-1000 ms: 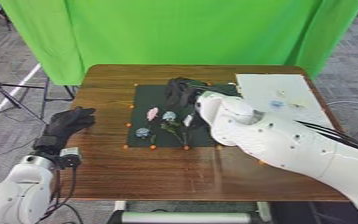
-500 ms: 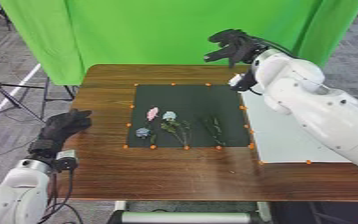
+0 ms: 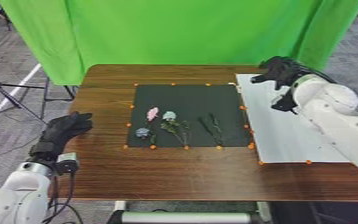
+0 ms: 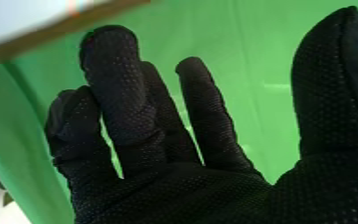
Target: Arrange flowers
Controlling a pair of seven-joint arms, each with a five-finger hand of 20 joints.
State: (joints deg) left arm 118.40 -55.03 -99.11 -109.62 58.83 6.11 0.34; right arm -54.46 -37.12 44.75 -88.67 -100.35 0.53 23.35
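Note:
On the black mat (image 3: 193,97) in the head view lie a pink flower (image 3: 152,113), a pale blue flower (image 3: 169,115) with a leafy stem, and a darker blue flower (image 3: 143,132). Green stems (image 3: 213,129) lie near the mat's right side. My right hand (image 3: 286,72) is over the back part of the white board (image 3: 286,140), apart from the flowers. Its fingers are extended around nothing in the right wrist view, where the hand (image 4: 184,192) faces the green cloth. My left hand (image 3: 66,127) is open at the table's left edge.
Orange markers (image 3: 186,147) line the mat and the board. The brown table (image 3: 184,175) extends around both. A green curtain (image 3: 184,35) hangs behind its back edge, and a tripod (image 3: 24,95) stands on the floor at the left.
My right hand left the mat, rose beyond the table's back edge, then moved right and down over the white board. The stems at the mat's right came into sight. My left hand stayed put.

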